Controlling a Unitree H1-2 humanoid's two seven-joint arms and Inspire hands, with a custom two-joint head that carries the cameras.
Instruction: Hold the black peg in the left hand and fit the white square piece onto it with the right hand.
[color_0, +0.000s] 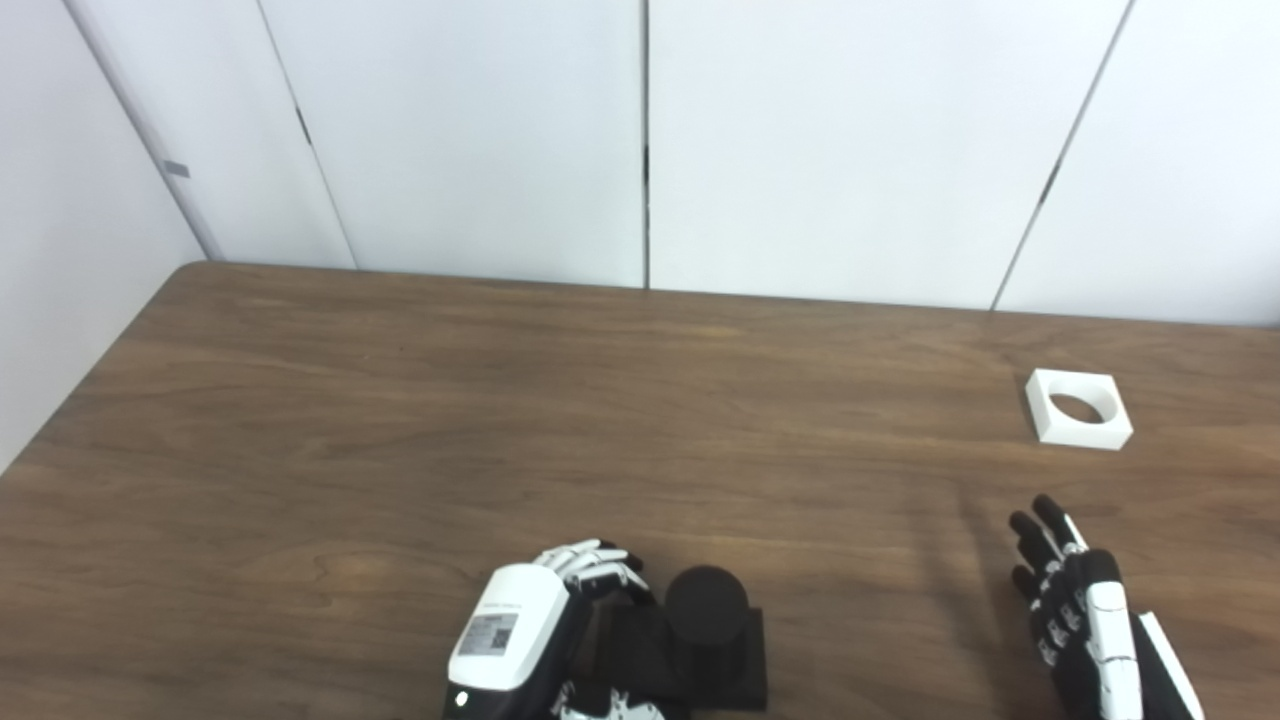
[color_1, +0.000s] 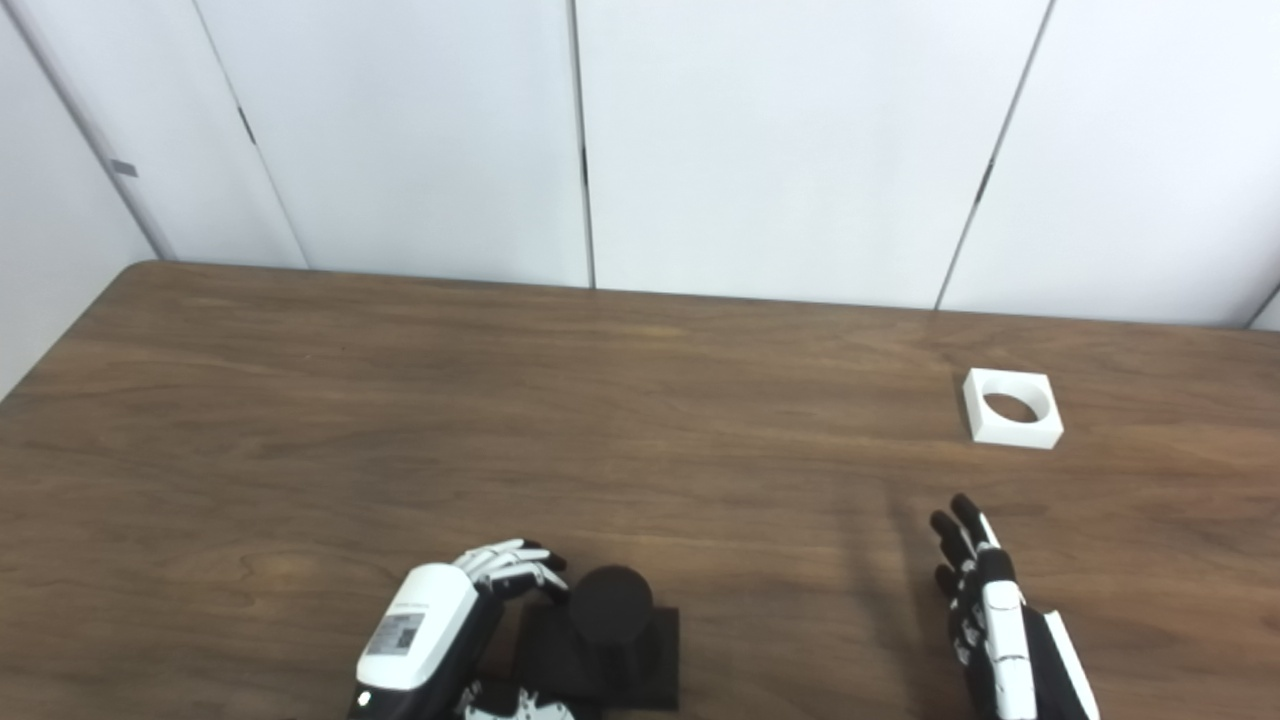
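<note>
The black peg (color_0: 706, 600) is a round post standing upright on a black square base (color_0: 742, 668), at the near edge of the table in the middle. My left hand (color_0: 520, 625) is on its left side, fingers curled over the base's far-left corner and thumb at its near edge, gripping it. The white square piece (color_0: 1085, 434), with a round hole, lies flat at the far right of the table. My right hand (color_0: 1080, 610) is open and empty near the front right, fingers stretched toward the white piece and well short of it.
The brown wooden table (color_0: 600, 420) reaches from a rounded far-left corner to the right edge of the picture. White wall panels (color_0: 640, 140) stand right behind its far edge.
</note>
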